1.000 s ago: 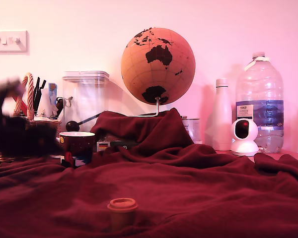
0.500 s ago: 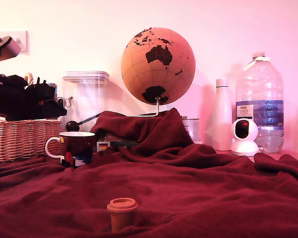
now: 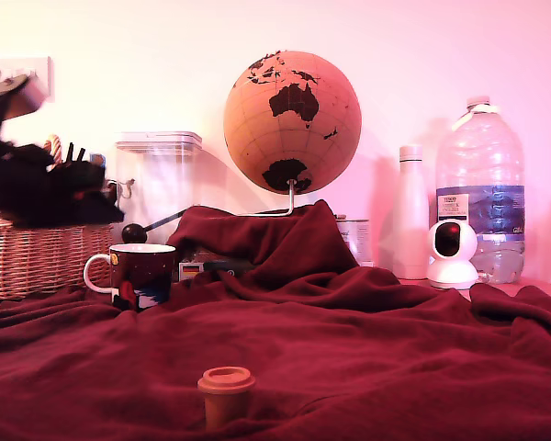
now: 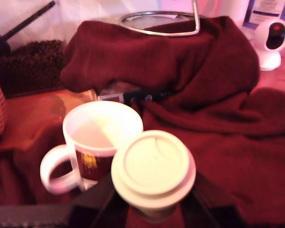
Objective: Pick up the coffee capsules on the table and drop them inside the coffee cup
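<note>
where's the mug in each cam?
Exterior view: coffee cup stands at the exterior view's left on the red cloth, before the wicker basket, handle facing the basket.
Wrist view: coffee cup is partly behind the pale capsule in the fingers.
Shared landmark: white camera.

A dark, motion-blurred arm point(image 3: 37, 179) hangs at the exterior view's left, above a wicker basket point(image 3: 32, 257); its hand cannot be made out. The maroon coffee cup point(image 3: 140, 274) stands on the red-cloth worktop point(image 3: 395, 367). An orange-brown capsule point(image 3: 226, 395) sits upright near the front, well apart from the cup. Behind stand a globe point(image 3: 292, 121) and a water bottle point(image 3: 479, 188).
</note>
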### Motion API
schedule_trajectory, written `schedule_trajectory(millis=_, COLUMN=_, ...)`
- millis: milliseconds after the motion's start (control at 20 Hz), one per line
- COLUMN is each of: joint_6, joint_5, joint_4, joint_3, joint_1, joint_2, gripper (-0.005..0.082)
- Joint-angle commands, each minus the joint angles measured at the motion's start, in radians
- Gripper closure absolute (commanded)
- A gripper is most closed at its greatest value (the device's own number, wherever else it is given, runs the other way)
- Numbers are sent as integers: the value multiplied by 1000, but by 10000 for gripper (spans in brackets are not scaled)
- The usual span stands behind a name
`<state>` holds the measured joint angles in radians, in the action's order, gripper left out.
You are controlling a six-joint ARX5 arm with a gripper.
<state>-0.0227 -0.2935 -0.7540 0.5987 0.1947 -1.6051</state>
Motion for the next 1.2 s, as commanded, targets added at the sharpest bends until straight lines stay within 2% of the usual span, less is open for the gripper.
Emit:
schedule_trajectory(millis=0, joint_6=4, joint_5=3, joint_4=44, joint_3=56, joint_1=2, joint_2=3, gripper=554)
schedule_trajectory(millis=150, joint_6=4, joint_5=27, joint_4=132, joint_3=134, joint_1=1, joint_2=2, gripper=554)
schedule_trajectory(millis=300, joint_6=4, joint_5=27, joint_4=238, joint_3=208, joint_1=1, joint_2=0, gripper=554)
schedule_trajectory(millis=600, joint_6=5, joint_5=35, joint_4=356, joint_3=317, joint_1=1, joint_2=-14, gripper=554)
schedule_trajectory(millis=850, joint_6=5, joint_5=40, joint_4=482, joint_3=445, joint_1=1, joint_2=-80, gripper=553)
schedule_trajectory(millis=1150, joint_6=15, joint_5=40, joint_4=752, joint_3=652, joint_1=-1, joint_2=-172, gripper=551)
